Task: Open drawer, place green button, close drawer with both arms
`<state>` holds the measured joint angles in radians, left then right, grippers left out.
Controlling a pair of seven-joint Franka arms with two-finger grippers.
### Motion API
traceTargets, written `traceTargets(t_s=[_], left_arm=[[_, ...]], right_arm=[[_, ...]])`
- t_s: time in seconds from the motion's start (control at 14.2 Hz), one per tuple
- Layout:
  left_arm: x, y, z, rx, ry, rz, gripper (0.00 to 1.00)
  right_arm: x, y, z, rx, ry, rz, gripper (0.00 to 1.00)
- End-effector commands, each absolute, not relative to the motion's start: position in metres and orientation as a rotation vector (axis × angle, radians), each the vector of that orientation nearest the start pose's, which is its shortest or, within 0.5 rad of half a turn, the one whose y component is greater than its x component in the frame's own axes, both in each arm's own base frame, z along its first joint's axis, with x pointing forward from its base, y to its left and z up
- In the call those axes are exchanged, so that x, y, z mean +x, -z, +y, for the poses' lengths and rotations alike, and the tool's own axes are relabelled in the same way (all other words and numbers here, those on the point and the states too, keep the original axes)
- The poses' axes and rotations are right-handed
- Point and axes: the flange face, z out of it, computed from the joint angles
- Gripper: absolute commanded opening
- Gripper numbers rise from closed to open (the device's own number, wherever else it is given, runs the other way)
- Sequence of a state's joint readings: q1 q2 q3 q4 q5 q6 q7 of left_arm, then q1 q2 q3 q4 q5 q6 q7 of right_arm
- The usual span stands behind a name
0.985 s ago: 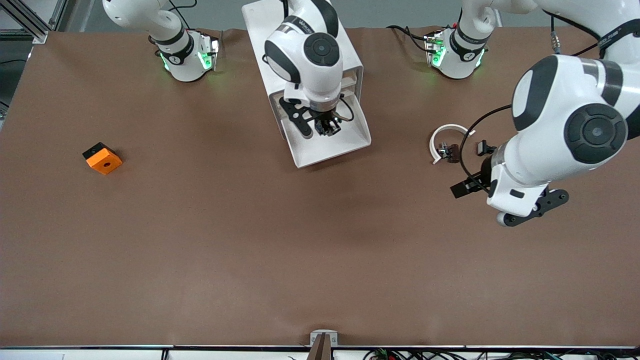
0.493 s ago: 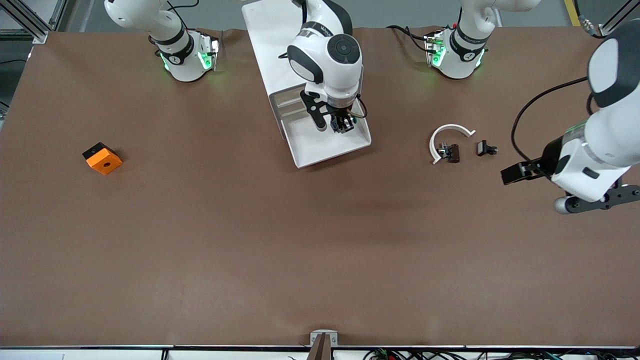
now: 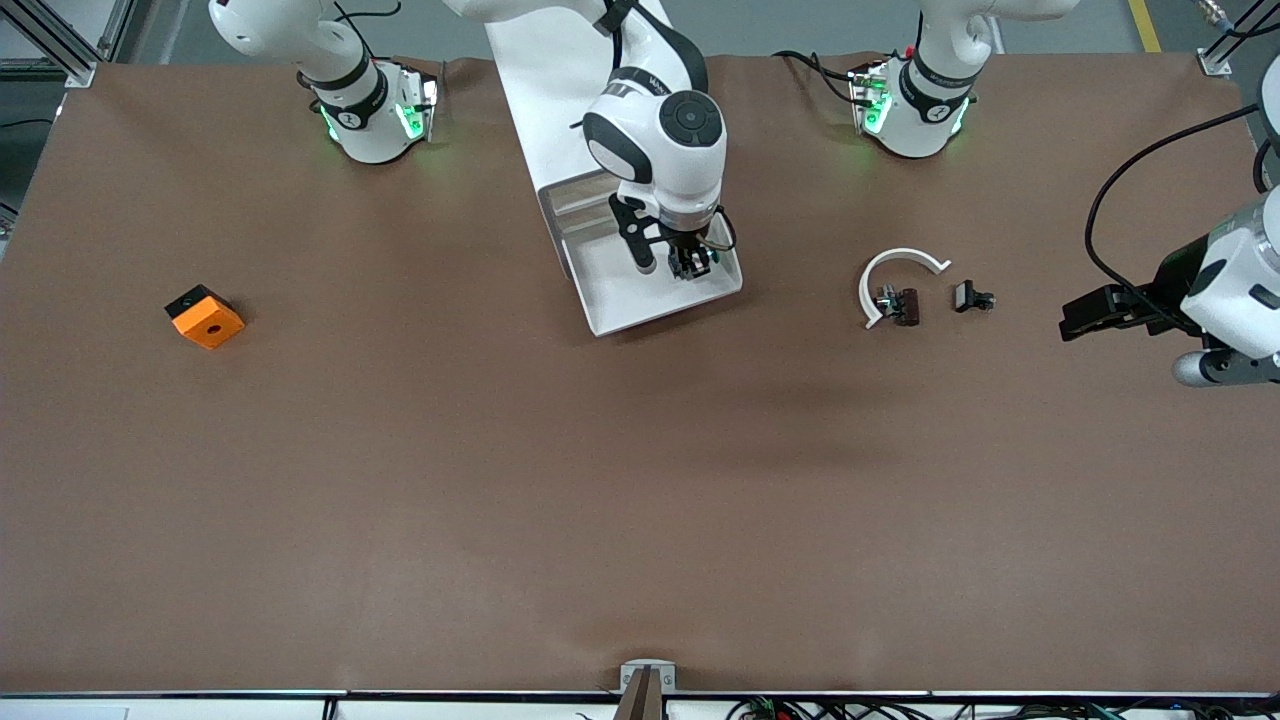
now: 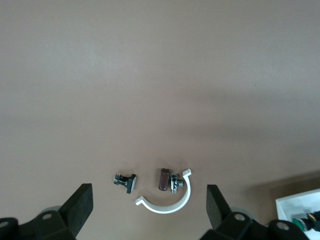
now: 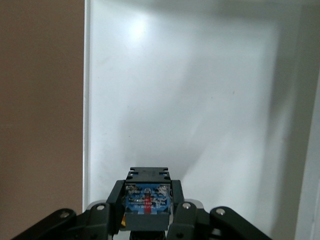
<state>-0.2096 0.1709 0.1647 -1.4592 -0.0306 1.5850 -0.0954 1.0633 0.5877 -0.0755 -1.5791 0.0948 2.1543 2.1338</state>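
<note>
Holding the button (image 5: 147, 202) over the drawer (image 3: 625, 300) near its rim

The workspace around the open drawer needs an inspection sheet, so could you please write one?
Surface: brown table cover, flat and bare toward the front camera.
Job's things: drawer pulled out of the white cabinet; button held over the drawer's floor, not yet released.
Clutter: orange block toward the right arm's end; white curved piece, brown clip piece and black clip piece toward the left arm's end.
Grippers: right gripper shut on the button over the drawer; left gripper open, in the air over the clip pieces.
Cables: black cable looping along the left arm.
Surroundings: metal frame post at a table corner.
</note>
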Motion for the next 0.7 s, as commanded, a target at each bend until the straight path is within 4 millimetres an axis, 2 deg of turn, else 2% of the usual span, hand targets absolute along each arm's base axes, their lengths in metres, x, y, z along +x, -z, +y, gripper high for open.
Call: traceTargets(t_s=[0.0, 0.21, 0.35, 0.56, 0.63], left_arm=[[0.563, -0.573, -0.063, -3.106, 0.053, 0.056, 1.0], [0.56, -0.578, -0.079, -3.122, 0.076, 0.073, 1.0], [0.558, -0.58, -0.104, -3.122, 0.076, 0.125, 1.0], [0.563, -0.566, -0.11, -3.12, 0.039, 0.139, 1.0], [0.567, -0.553, -0.114, -3.116, 0.006, 0.147, 1.0]], right_arm=[[0.374, -0.292, 0.594, -2.578, -0.039, 1.801, 0.0], [0.373, -0.286, 0.595, -2.584, -0.039, 1.807, 0.0], [0.373, -0.28, 0.595, -2.581, -0.039, 1.81, 0.0], [0.376, -0.28, 0.597, -2.582, -0.035, 1.803, 0.02], [0.376, -0.279, 0.597, -2.591, -0.033, 1.793, 0.32]])
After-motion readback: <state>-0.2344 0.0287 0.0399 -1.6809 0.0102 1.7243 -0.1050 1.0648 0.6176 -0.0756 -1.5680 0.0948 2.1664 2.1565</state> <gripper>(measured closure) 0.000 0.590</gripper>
